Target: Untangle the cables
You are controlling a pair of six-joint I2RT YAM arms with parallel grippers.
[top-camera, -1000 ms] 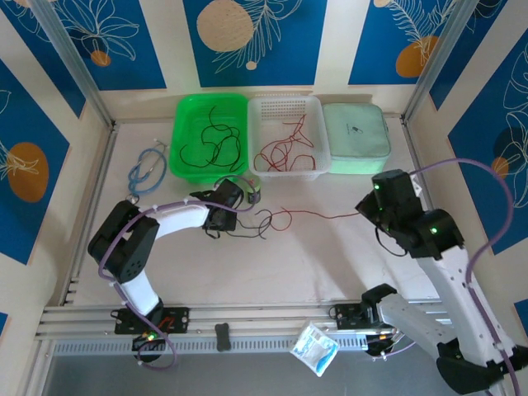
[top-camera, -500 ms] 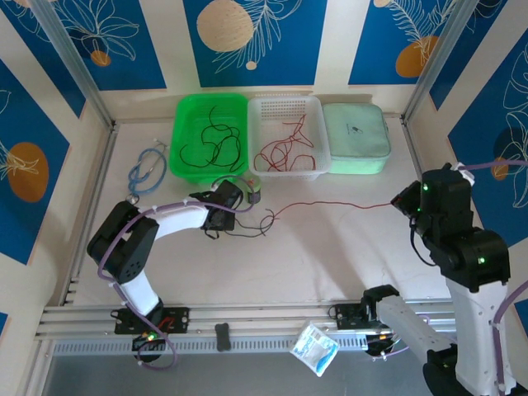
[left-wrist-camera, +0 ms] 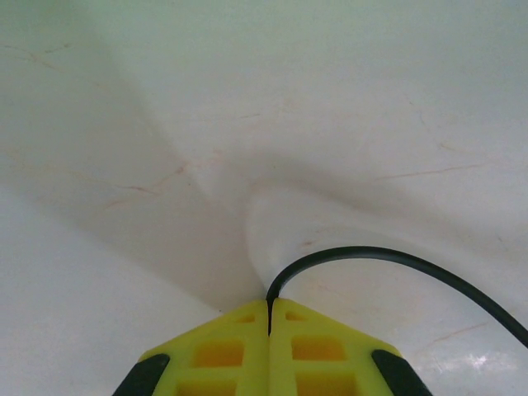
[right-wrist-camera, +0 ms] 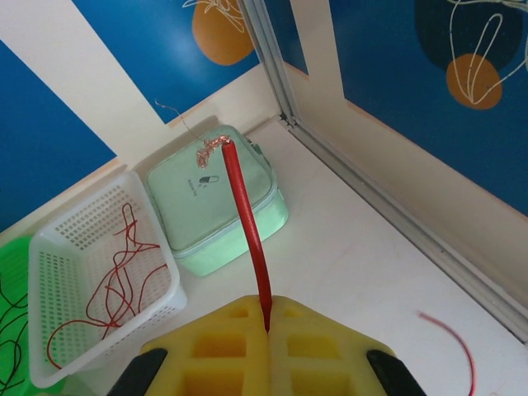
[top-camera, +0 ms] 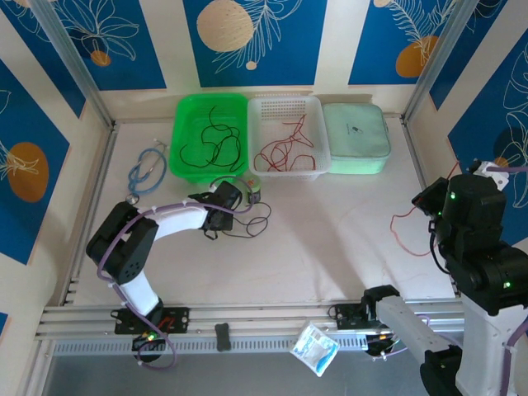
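My left gripper (top-camera: 251, 196) rests low on the table in front of the green basket, shut on a thin black cable (left-wrist-camera: 396, 257) that curls out from between its yellow fingers (left-wrist-camera: 223, 351). That black cable (top-camera: 252, 226) lies in a small loop just right of the gripper. At the right side, my right gripper (top-camera: 424, 199) is raised and shut on a red cable (right-wrist-camera: 244, 206), whose frayed copper end pokes up past the fingers. The rest of this red cable (top-camera: 402, 230) hangs in a loose curve, apart from the black one.
A green basket (top-camera: 180, 132) holds black cables (top-camera: 216, 148). Beside it a white basket (top-camera: 322, 142) holds red cables (top-camera: 285, 148). A mint case (top-camera: 356, 136) sits further right. A blue stethoscope (top-camera: 147, 169) lies at the left, and a packet (top-camera: 314, 347) on the front rail.
My right arm swung right and up, drawing the red cable out of the black loop and away across the table. The left gripper stayed put with the black cable.
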